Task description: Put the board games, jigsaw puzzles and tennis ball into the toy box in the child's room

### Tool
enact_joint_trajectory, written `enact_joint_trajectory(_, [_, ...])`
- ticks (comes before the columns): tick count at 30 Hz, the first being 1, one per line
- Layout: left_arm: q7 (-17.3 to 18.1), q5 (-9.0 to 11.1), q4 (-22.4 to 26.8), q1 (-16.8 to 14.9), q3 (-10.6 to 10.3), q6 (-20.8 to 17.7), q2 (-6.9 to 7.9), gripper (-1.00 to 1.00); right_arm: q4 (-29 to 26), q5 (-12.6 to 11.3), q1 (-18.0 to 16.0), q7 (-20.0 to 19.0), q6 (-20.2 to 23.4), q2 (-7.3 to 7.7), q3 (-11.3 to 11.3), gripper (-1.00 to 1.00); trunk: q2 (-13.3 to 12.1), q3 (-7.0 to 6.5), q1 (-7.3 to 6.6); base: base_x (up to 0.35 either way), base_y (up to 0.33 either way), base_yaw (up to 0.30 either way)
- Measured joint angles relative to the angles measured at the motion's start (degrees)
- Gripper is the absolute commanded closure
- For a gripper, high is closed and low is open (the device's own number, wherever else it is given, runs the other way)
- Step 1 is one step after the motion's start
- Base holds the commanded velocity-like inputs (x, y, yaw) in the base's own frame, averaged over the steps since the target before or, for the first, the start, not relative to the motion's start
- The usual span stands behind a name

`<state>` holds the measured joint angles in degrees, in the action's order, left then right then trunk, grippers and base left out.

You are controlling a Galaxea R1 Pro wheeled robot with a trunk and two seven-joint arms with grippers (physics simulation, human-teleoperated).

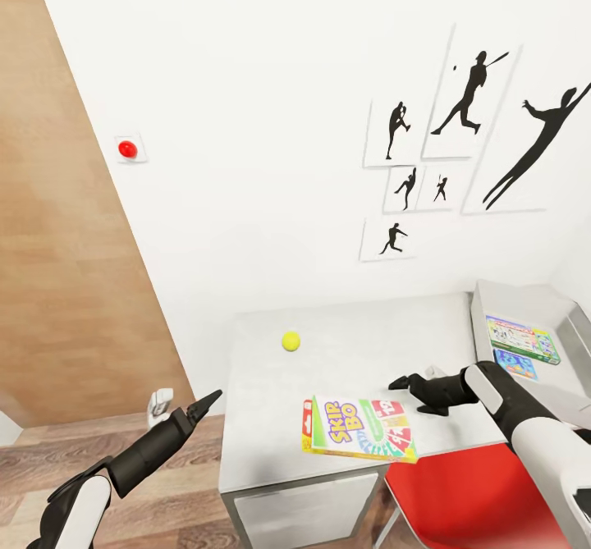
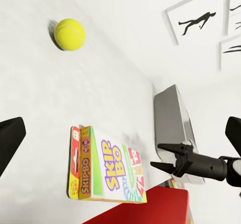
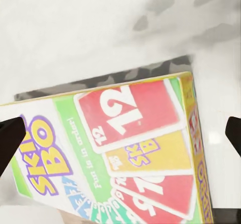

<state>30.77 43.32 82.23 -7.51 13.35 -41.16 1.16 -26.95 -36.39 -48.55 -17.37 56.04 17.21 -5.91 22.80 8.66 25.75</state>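
The robot's left arm, with a white upper shell and a black forearm, reaches forward and up from the lower left of the head view, ending in the black two-fingered left gripper (image 1: 209, 402), whose fingers look drawn together into one narrow point there. The right arm, white-shelled with a black wrist, comes in from the lower right and stretches leftward, and its black right gripper (image 1: 408, 385) has its two pointed fingers (image 2: 165, 147) spread apart, holding nothing.

Glossy printed card game box (image 1: 359, 428); fuzzy ball (image 1: 290, 340); smooth matt grey surface (image 1: 263, 418); wood-plank floor (image 1: 164, 500).
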Motion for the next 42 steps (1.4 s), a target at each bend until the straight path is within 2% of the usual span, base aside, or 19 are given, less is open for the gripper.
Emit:
enact_joint_trajectory(9, [0.01,0.05,0.02,0.0,-0.04,-0.01,0.0,-1.0,1.53,1.1,-0.21,0.6,-0.5,-0.34,-0.05,-1.0,0.0,0.0,0.0,0.0,0.0,0.0])
enact_joint_trajectory(15, [0.01,0.06,0.02,0.0,-0.05,-0.02,0.0,-1.0,1.92,1.8,-0.18,0.55,-2.57,-0.42,-0.1,-1.0,0.0,0.0,0.0,0.0,0.0,0.0])
enact_joint_trajectory(25, [0.01,0.02,0.02,0.0,-0.1,0.02,0.0,-1.0,2.11,2.15,0.06,0.32,-4.97,-0.47,-0.16,-1.0,0.0,0.0,0.0,0.0,0.0,0.0])
enact_joint_trajectory(42, [0.05,0.05,0.1,-0.01,-0.14,0.01,0.0,-1.0,1.95,2.13,0.12,0.24,-5.46,-0.44,-0.03,-1.0,0.0,0.0,0.0,0.0,0.0,0.0])
